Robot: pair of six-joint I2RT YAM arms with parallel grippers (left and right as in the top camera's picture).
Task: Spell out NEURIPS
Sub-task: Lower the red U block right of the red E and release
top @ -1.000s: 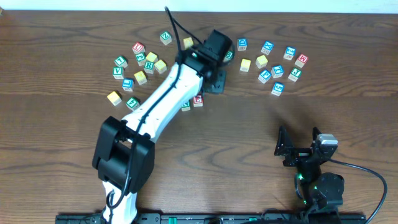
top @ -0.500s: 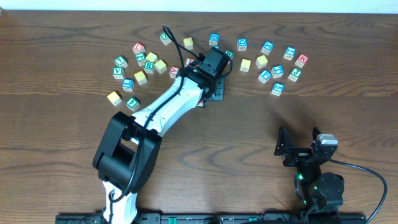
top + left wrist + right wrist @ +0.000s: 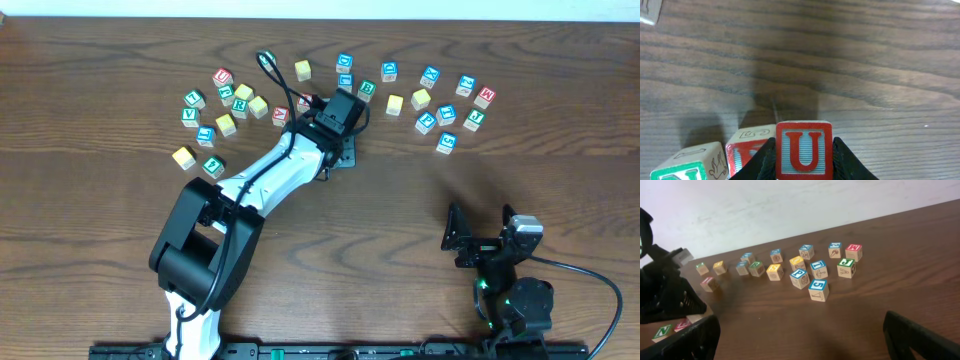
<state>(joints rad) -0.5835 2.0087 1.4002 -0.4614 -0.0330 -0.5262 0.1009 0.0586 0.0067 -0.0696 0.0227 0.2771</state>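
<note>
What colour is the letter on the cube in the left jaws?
Red, on the U cube; the left wrist view shows it best.

Left wrist view: I read a red U on the U cube (image 3: 804,150). Right wrist view: green N cube (image 3: 662,331), blue P cube (image 3: 799,276), red M cube (image 3: 853,250).

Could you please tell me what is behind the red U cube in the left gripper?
Beyond the U cube, held by the left gripper, lies only wood-grain table, partly shadowed. A red-framed cube sits beside it. Its underside is hidden.
</note>
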